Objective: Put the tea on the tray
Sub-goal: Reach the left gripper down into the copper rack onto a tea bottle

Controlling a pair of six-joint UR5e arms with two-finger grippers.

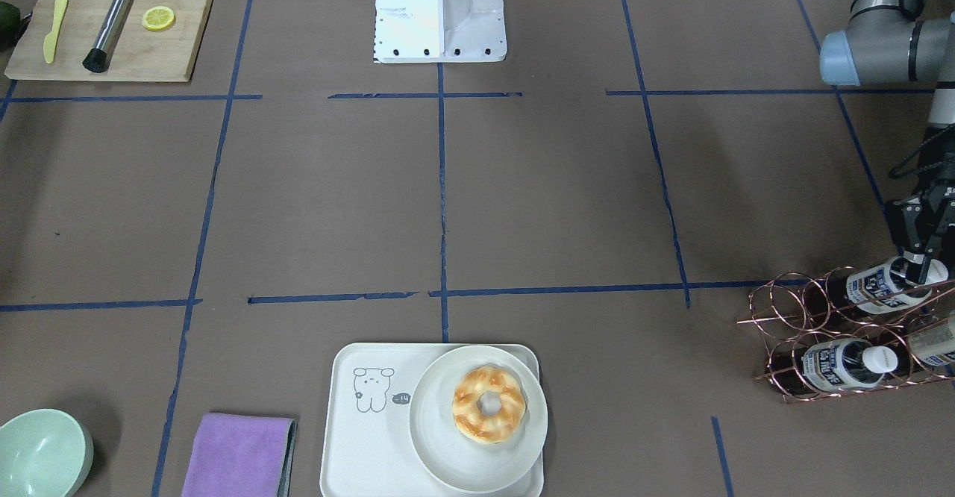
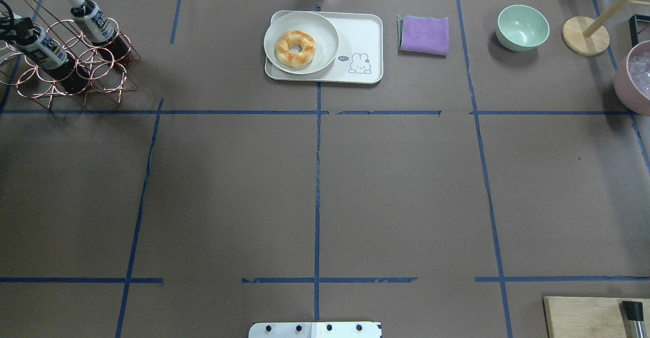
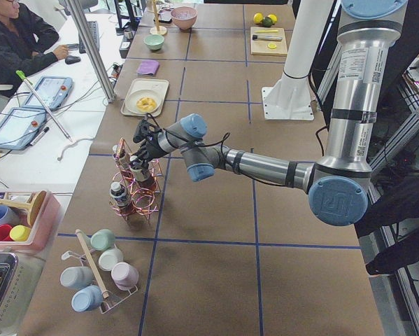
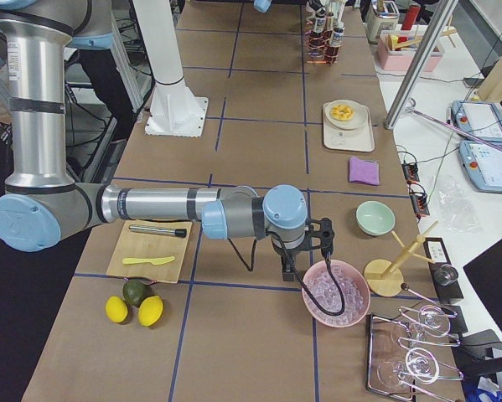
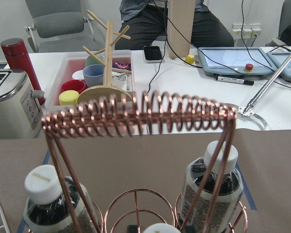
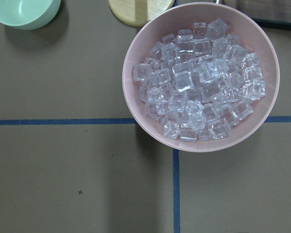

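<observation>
My left gripper (image 1: 924, 262) is at the copper wire rack (image 5: 140, 114), right at the white cap of the tea (image 1: 880, 286). The tea stands upright in one of the rack's rings, cap end pointing up. My fingers stand on either side of that cap, but I cannot tell whether they are pressed onto it or just clear of it. Another bottle (image 1: 843, 363) of the same kind sits in another ring of the rack, just beside the tea. The tray (image 1: 358, 452) lies well apart from the rack, along the same edge of the table (image 1: 522, 206), and it carries a plate (image 1: 448, 463) with a donut (image 1: 489, 404) on it. My right gripper (image 4: 297, 260) is far from the rack, hanging over a pink bowl (image 6: 135, 114) of ice (image 6: 198, 82). It is spread open.
</observation>
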